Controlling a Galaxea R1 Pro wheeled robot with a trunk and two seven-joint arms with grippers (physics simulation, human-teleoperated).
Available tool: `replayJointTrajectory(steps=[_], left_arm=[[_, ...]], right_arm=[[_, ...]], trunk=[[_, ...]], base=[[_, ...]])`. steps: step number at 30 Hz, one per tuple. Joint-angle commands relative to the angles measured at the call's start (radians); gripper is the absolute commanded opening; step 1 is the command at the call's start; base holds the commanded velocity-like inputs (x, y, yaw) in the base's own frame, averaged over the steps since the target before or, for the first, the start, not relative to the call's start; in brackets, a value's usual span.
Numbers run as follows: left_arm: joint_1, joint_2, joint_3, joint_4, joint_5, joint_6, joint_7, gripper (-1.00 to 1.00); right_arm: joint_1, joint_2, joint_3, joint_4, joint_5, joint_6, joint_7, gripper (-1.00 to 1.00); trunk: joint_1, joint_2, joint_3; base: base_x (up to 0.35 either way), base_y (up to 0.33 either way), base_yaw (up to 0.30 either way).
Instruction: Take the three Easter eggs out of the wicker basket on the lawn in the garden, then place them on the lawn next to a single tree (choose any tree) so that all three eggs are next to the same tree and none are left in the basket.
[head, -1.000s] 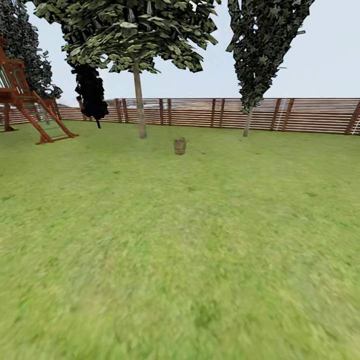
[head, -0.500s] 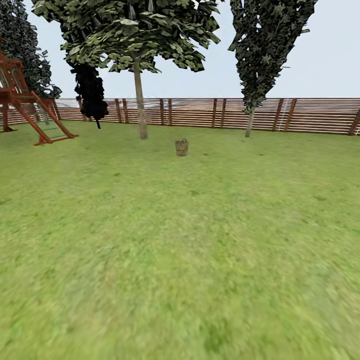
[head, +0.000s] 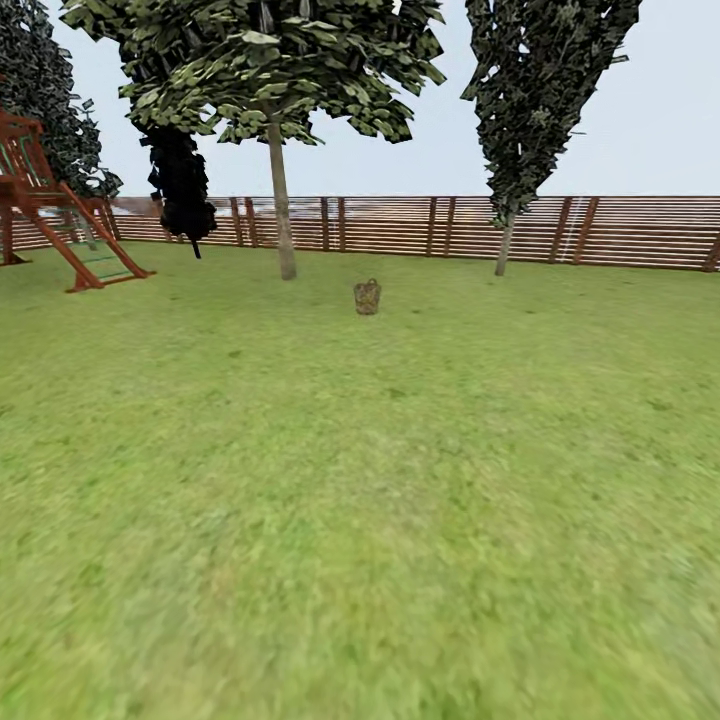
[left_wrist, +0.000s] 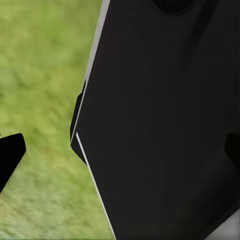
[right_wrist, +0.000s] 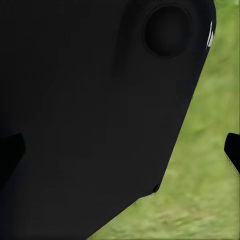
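A: What do we see from up on our head?

B: We see a big lawn of green grass. Far out on it stands the little brown basket. It sits upright on the grass, well away from us, about in the middle of the far part of the lawn.

A: Are the eggs in it?

B: We cannot tell. The basket is too small and too far off to see inside.

A: What is near the basket?

B: A tree with a pale, bare trunk and wide green leaves on top. It stands near the basket, a bit to the left and a bit farther back. They do not touch.

A: And behind them?

B: A brown wooden fence runs along the far edge of the lawn. A tall, thin, dark tree grows close to the fence on the right. A dark bush is by the fence on the left. A red-brown play frame stands at the left edge of the lawn.

A: What do our wrist cameras show?

B: Grass down below, and big black parts of our own body in front. Small black tips poke in at the sides, maybe fingers.

A: Are our claws spread or pressed together?

B: We cannot tell for the left claw or the right claw.
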Motion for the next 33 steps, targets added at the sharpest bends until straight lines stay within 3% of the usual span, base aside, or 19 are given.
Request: replayJointTrajectory(steps=[1, 33], left_arm=[[0.000, 0.000, 0.005, -0.001, 0.002, 0.000, 0.001, 1.00], [0.000, 0.000, 0.005, 0.004, 0.001, -0.018, 0.001, 1.00]], right_arm=[[0.000, 0.000, 0.007, 0.000, 0.003, -0.001, -0.001, 1.00], [0.000, 0.000, 0.007, 0.000, 0.003, -0.001, -0.001, 1.00]], trunk=[[0.001, 0.000, -0.001], [0.001, 0.000, -0.001]], base=[[0.309, 0.143, 0.000], [0.307, 0.147, 0.000]])
